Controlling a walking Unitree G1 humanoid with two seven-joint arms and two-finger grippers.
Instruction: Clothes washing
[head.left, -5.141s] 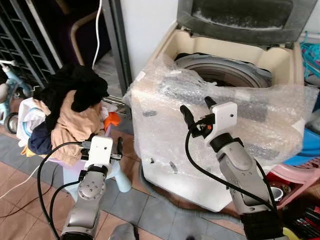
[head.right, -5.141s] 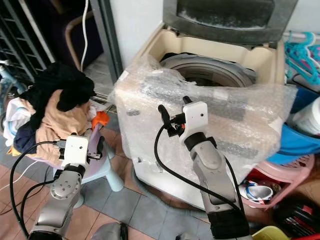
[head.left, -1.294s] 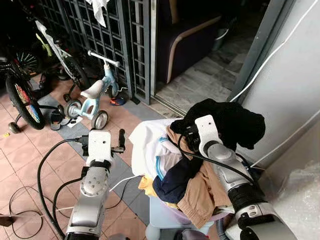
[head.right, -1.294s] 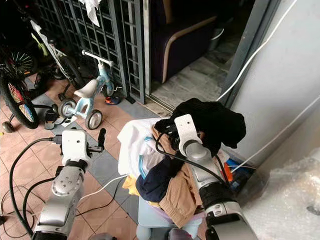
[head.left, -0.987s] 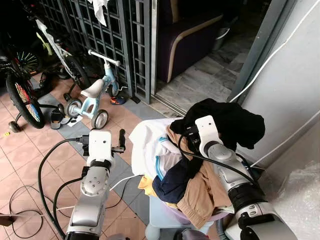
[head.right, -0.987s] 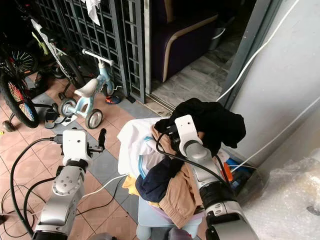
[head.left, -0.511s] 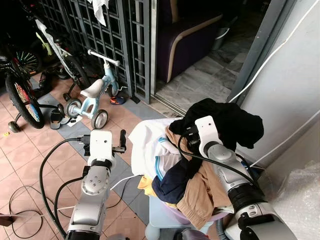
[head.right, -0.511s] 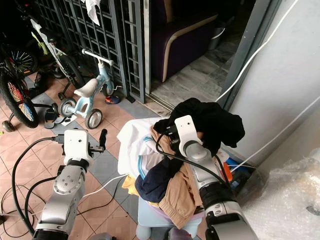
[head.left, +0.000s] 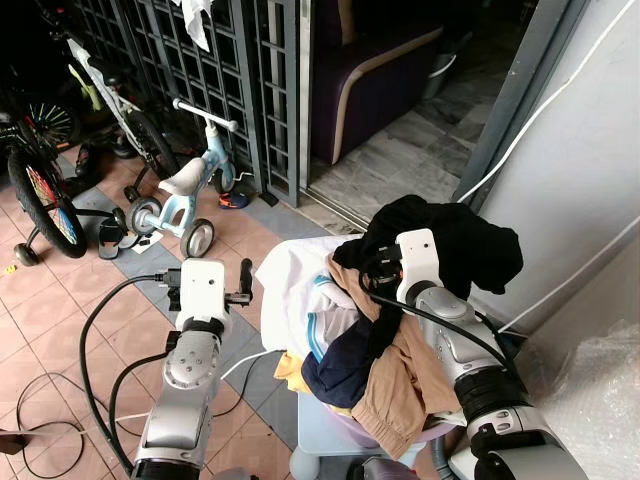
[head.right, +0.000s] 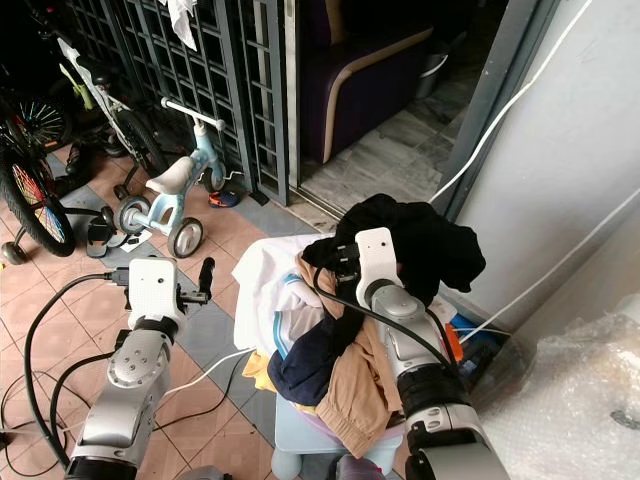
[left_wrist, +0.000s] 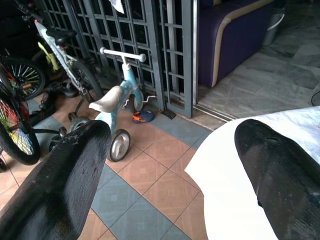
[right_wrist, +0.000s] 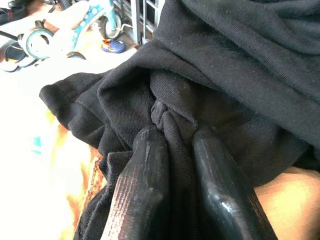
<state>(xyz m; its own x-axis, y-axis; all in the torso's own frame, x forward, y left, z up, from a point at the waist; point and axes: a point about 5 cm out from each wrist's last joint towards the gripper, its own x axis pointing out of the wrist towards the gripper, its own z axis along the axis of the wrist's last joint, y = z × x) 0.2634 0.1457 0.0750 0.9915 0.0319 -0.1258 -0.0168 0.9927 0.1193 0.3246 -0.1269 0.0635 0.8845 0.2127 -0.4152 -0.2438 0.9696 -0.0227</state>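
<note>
1. Right now the right gripper (right_wrist: 172, 150) is pinched narrow on a bunched fold of the black garment (head.left: 455, 245), with the cloth squeezed between both fingers (right_wrist: 145, 170).
2. That black garment lies on top of the laundry pile (head.left: 385, 340), toward the grey wall (head.left: 590, 180).
3. Under it are a tan garment (head.left: 395, 385), a dark navy piece (head.left: 340, 365) and a white cloth (head.left: 295, 290) that drapes over the side toward the left arm.
4. The pile sits on a pale blue stool (head.left: 320, 445).
5. The left gripper (head.left: 215, 290) hovers beside the pile over the tiled floor (head.left: 60, 310), its fingers (left_wrist: 65, 180) spread wide and holding nothing; the white cloth's edge is near one of them.
6. Beyond stand a light blue balance bike (head.left: 185, 185), a bicycle wheel (head.left: 40, 205), a dark metal grille gate (head.left: 215, 70) and a purple sofa (head.left: 370, 70) past the doorway.
7. A white cable (head.left: 545, 110) runs down the wall.
</note>
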